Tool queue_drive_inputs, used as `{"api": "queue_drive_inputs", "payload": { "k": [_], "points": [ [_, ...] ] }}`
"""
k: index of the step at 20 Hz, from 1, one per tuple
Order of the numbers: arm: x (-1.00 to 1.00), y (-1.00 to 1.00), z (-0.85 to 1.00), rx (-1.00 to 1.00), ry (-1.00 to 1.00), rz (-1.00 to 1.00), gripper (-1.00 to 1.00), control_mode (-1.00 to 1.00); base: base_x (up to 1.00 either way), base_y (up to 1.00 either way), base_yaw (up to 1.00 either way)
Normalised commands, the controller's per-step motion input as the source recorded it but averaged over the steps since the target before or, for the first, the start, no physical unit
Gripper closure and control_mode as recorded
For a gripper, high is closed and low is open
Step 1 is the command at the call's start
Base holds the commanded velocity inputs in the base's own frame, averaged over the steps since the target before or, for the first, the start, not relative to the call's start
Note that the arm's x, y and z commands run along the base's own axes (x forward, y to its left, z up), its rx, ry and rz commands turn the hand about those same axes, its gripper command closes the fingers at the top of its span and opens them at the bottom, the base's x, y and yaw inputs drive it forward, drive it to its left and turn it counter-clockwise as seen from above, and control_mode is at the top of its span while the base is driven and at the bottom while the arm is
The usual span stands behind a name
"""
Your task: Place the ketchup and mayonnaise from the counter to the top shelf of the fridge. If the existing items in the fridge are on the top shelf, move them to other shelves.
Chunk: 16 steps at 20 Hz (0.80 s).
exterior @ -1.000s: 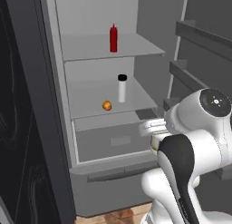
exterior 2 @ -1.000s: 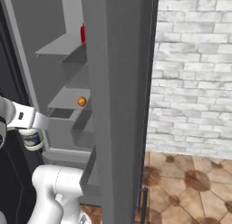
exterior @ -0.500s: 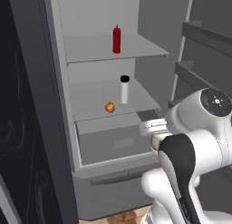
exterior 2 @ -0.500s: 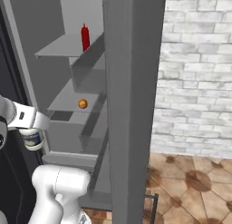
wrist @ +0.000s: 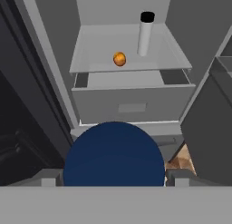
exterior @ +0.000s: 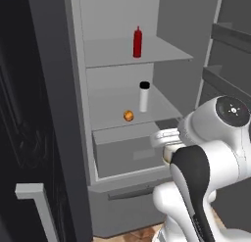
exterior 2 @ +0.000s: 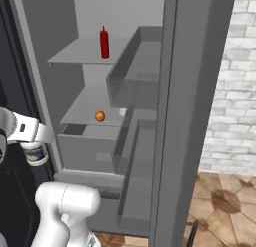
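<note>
A: Fridge [exterior: 73,89] open in front of us, and the ketchup [exterior: 138,42] stands upright on the top shelf [exterior: 162,52], so that half looks done.

B: And the mayo [exterior 2: 35,152] hangs low at the left in the right base view, below the drawer's [wrist: 131,100] top edge, well under the top shelf. From the hand, its blue lid sits between the fingertips, so the gripper [wrist: 113,180] is holding the jar with jaws set wide around it.

A: The orange ball [wrist: 119,59] is on the middle shelf [wrist: 99,46], beside a white tube with a black cap [wrist: 145,32]. Nothing to clear up top, then.

B: The risk, I'd say, is the climb. The jar starts near the drawer and must pass two shelf edges; come in too early and it could clip a board and twist in the grip.

A: And on landing?

B: The ketchup is tall and slim. Set the jar too close and a nudge could topple it. The door bins [exterior 2: 135,81] on the right also crowd the arm's swing.
</note>
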Motion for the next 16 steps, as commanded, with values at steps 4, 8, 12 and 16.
{"api": "queue_drive_inputs", "payload": {
  "k": [4, 8, 12, 16],
  "points": [
    [0.0, 0.0, 0.0, 0.0, 0.0, 0.0, 1.0, 1.0, 0.55, 0.12, -0.04],
    [0.0, 0.0, 0.0, 0.0, 0.0, 0.0, 1.0, 1.0, 0.59, 0.18, -0.05],
    [0.0, 0.0, 0.0, 0.0, 0.0, 0.0, 1.0, 1.0, 0.45, 0.3, -0.03],
    [0.0, 0.0, 0.0, 0.0, 0.0, 0.0, 1.0, 1.0, 0.32, 0.29, 0.0]
  ]
}}
